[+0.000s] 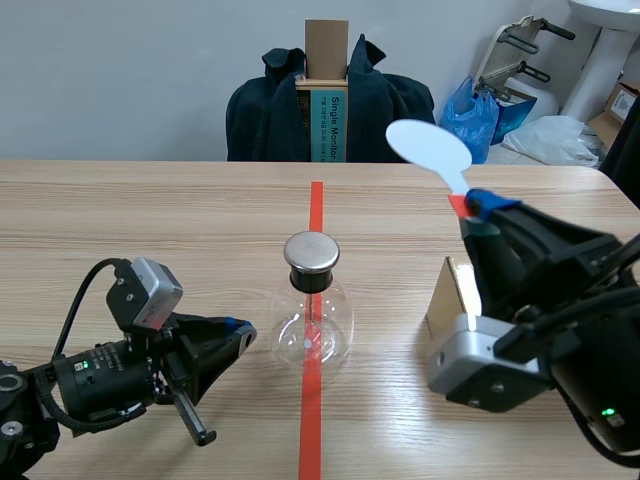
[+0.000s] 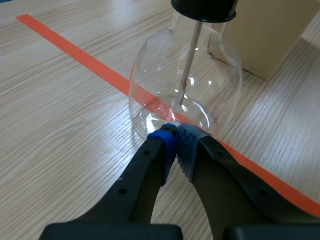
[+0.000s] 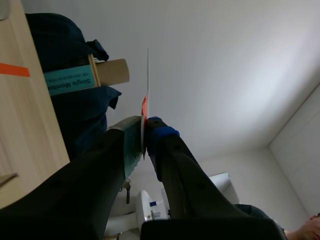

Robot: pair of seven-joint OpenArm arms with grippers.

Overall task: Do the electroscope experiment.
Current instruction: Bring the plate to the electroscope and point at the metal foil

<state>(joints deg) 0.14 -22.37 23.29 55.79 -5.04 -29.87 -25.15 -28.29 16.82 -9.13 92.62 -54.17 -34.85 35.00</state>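
On the far side of the room there's a dark jacket [image 1: 260, 115] slung over a chair with a cardboard box [image 1: 327, 90] poking up out of it. In front of that, the big wooden table [image 1: 150, 230] takes up pretty much everything, with a strip of red tape [image 1: 316, 210] running down its middle.

The right gripper [image 1: 483, 213] is raised over the right half of the table, tipped up and away from the robot. It's clamped on the red end of a flat white paddle [image 1: 428, 145], and the round white part sticks up well above the fingers. From that arm's own camera the paddle [image 3: 148, 80] is edge-on, just a thin line pinched between the two pads of the gripper [image 3: 145, 135].

The left gripper [image 1: 235, 335] sits low near the front left, lying almost flat and aimed at the flask. Its fingers are pressed together with nothing between them [image 2: 176, 135].

The flask [image 1: 312, 325] is the clear round glass thing standing upright right on the tape, mid-table. It's just ahead of the left gripper's tips, down at the base of the bulb [image 2: 185, 90]. I honestly can't tell if they're touching the glass. The paddle is up and off to the flask's right, well apart from it.

A tan block [image 1: 455, 290] stands to the right of the flask, near it, partly behind the right arm.

A shiny metal cap [image 1: 311, 252] tops the flask's black stopper, and a thin rod [image 2: 189, 60] hangs down inside.
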